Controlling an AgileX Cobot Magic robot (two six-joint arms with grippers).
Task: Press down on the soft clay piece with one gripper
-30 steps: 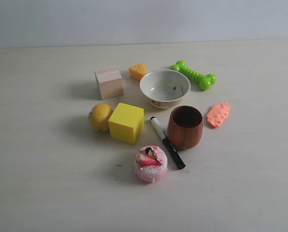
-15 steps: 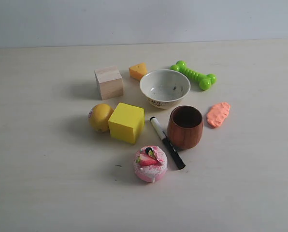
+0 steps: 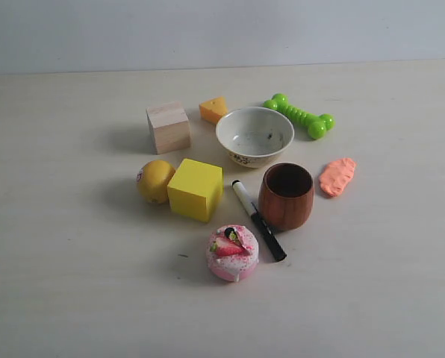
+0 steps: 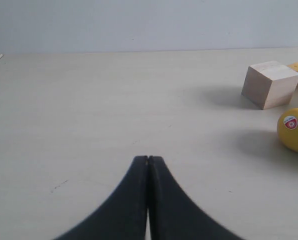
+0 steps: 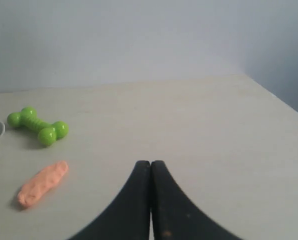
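Observation:
The soft clay piece [image 3: 337, 176] is a flat salmon-orange oblong lump lying on the table to the right of the brown cup [image 3: 287, 196]. The right wrist view shows the same clay piece [image 5: 43, 183] off to one side of my right gripper [image 5: 150, 163], well apart from it. That gripper is shut with nothing between its dark fingers. My left gripper [image 4: 148, 158] is also shut and empty, above bare table. Neither gripper appears in the exterior view.
Around the cup stand a white bowl [image 3: 254, 136], green bone toy [image 3: 299, 115], orange cheese wedge [image 3: 213, 109], wooden cube [image 3: 168, 127], yellow cube [image 3: 195, 189], yellow ball [image 3: 154, 180], marker [image 3: 257, 219] and pink strawberry cake [image 3: 233, 253]. The table's edge [image 5: 276, 95] shows in the right wrist view.

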